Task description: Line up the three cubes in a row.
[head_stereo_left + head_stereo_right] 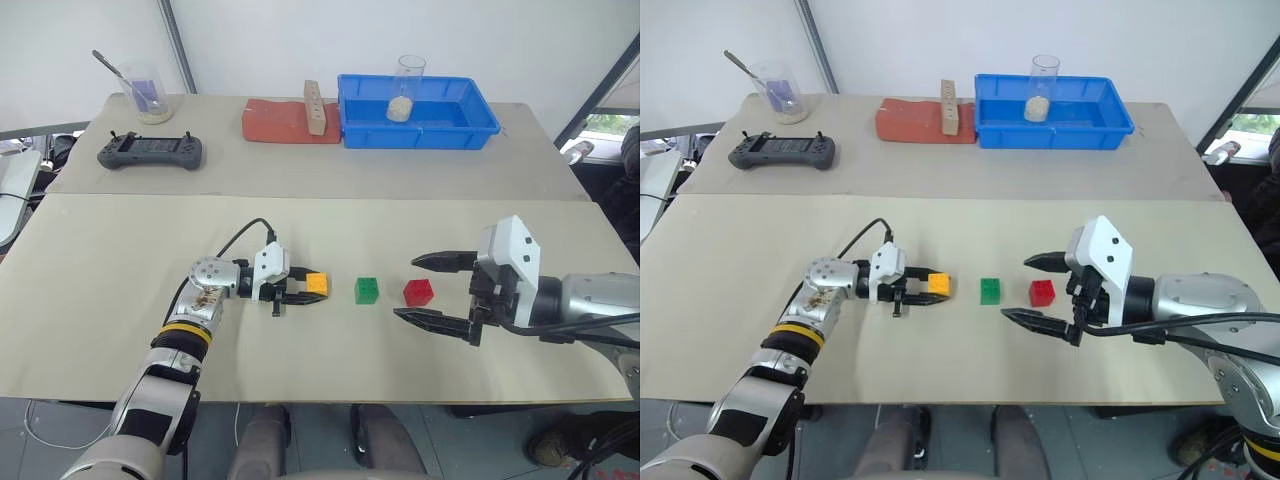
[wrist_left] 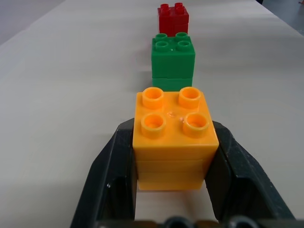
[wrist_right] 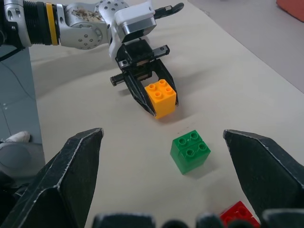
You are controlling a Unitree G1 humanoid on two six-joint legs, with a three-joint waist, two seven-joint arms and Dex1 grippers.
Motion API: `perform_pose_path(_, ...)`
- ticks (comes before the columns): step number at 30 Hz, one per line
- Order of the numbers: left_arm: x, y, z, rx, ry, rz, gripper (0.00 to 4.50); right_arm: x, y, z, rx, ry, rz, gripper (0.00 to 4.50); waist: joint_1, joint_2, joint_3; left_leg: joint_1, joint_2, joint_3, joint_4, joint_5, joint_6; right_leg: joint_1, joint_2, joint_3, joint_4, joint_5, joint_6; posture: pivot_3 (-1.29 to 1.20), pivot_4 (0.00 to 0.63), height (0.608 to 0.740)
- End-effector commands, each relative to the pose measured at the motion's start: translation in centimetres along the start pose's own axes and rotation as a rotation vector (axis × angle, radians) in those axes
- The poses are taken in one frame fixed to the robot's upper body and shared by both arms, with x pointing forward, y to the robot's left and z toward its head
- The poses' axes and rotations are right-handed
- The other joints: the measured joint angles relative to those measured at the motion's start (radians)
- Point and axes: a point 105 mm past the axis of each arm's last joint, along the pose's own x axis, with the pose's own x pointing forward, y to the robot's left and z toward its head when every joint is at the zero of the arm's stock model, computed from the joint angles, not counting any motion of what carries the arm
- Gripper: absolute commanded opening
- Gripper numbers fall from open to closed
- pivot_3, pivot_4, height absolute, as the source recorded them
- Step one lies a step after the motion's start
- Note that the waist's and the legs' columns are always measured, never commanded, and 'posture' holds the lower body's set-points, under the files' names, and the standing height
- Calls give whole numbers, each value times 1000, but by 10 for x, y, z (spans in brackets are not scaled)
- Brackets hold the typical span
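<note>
The three cubes lie in a line across the near tabletop. The orange-yellow cube (image 1: 317,284) is at the left end, with my left gripper (image 1: 312,287) shut on its sides; I cannot tell whether it rests on the table or hangs just above it. A small gap to its right sits the green cube (image 1: 367,290), then the red cube (image 1: 419,292). My right gripper (image 1: 406,287) is open wide just right of the red cube, one finger on either side of it and touching nothing. The left wrist view looks down the row: orange-yellow (image 2: 172,137), green (image 2: 173,59), red (image 2: 173,18).
At the table's far side stand a blue bin (image 1: 470,125) holding a glass cup (image 1: 408,88), a red mat (image 1: 275,122) with a tall tan wooden block (image 1: 315,108), a grey controller (image 1: 150,152) and a beaker with a spoon (image 1: 147,95).
</note>
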Motion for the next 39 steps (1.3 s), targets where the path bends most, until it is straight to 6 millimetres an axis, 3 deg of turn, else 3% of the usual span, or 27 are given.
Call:
perform_pose_path(1, 4, 2, 5, 42, -6, -25, 1387, -5, 1, 11, -67, -23, -17, 4500, 1, 0, 0, 0, 0, 0, 0, 0, 0, 0, 0, 0, 0, 0, 0, 0, 150, 740)
perform_pose_path(15, -2, -4, -10, 15, 34, -65, 1387, -3, 1, 14, -65, -19, -22, 4500, -1, 0, 0, 0, 0, 0, 0, 0, 0, 0, 0, 0, 0, 0, 0, 0, 150, 740)
perform_pose_path(16, -2, -5, -11, 14, 36, -65, 2402, -3, 2, 15, -64, -20, -21, 4500, -1, 0, 0, 1, 0, 0, 0, 0, 0, 1, 0, 0, 0, 0, 0, 0, 150, 740)
perform_pose_path(21, -5, 2, -9, 19, 40, -39, 4483, -2, 1, 16, -63, -20, -19, 4500, -1, 0, 0, 1, 0, 0, 0, 0, 0, 1, 0, 0, 1, 0, 0, 0, 150, 740)
perform_pose_path(28, -28, 8, -1, 36, 44, 0, 4483, 1, -2, 17, -63, -24, -10, 4500, -5, 0, 0, 2, 1, 0, 0, 0, 0, 0, 1, 0, 2, 0, 0, 0, 150, 740)
perform_pose_path(34, -69, 18, 34, 46, 53, 119, 4483, -7, -8, 15, -54, -11, -29, 4500, -2, 0, 0, 0, 1, 0, 0, 0, 0, 0, 0, 0, 1, 0, 0, 0, 150, 740)
perform_pose_path(39, -105, 9, 67, 38, 126, 217, 4483, -22, -18, -1, -48, 49, -81, 4500, 0, 0, 0, 0, 1, 0, 0, 0, 0, 0, 0, 0, 0, -1, 0, 0, 150, 740)
